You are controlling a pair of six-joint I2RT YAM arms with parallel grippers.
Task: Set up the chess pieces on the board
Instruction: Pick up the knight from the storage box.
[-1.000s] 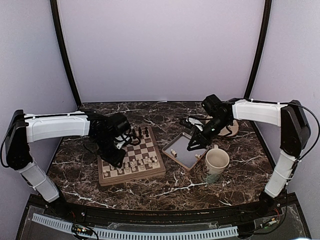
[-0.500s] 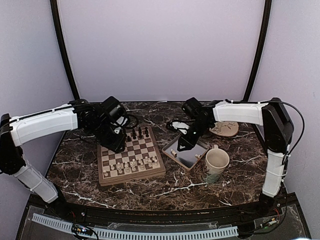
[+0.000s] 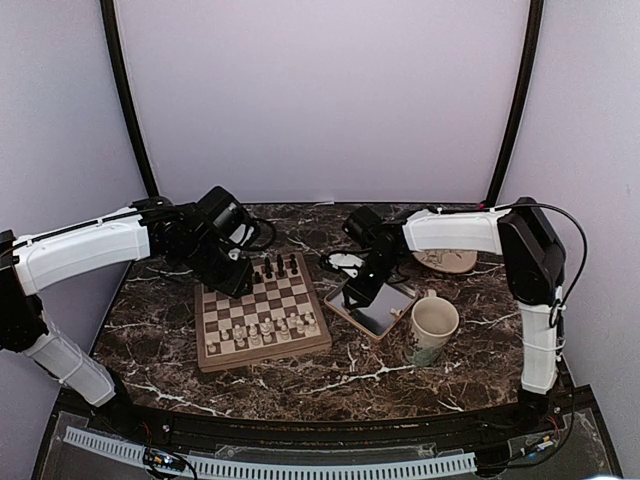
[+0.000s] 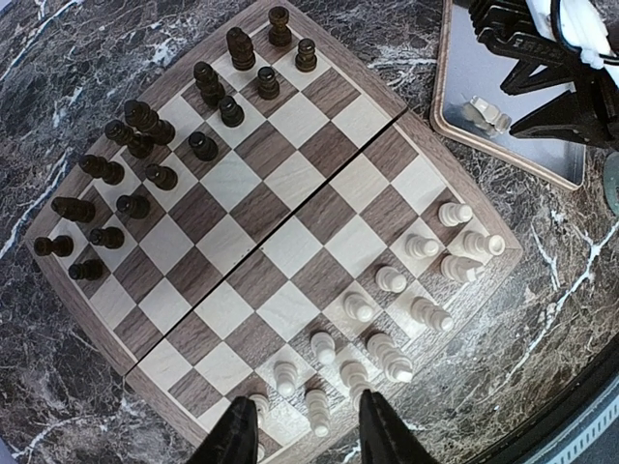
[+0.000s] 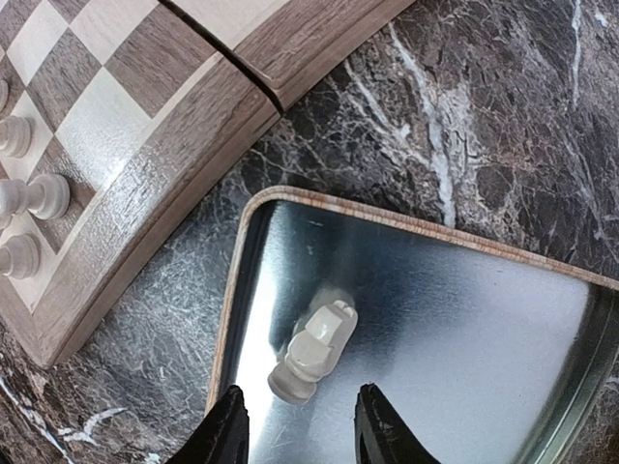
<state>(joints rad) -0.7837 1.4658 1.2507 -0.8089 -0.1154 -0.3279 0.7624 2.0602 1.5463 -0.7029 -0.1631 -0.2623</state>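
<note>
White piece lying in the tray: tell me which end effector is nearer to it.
Right. The right end effector hovers over the tray with the white piece just ahead of it; the left end effector hangs above the board.

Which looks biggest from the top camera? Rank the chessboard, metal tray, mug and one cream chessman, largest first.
1. chessboard: clearly the largest.
2. metal tray: next, though the right gripper covers part of it.
3. mug: somewhat smaller than the tray.
4. cream chessman: tiny, by far the smallest.

Left tool (image 4: 308, 440) parted, holding nothing, right tool (image 5: 298, 430) parted, both arms stretched inward, wrists angled down.
</note>
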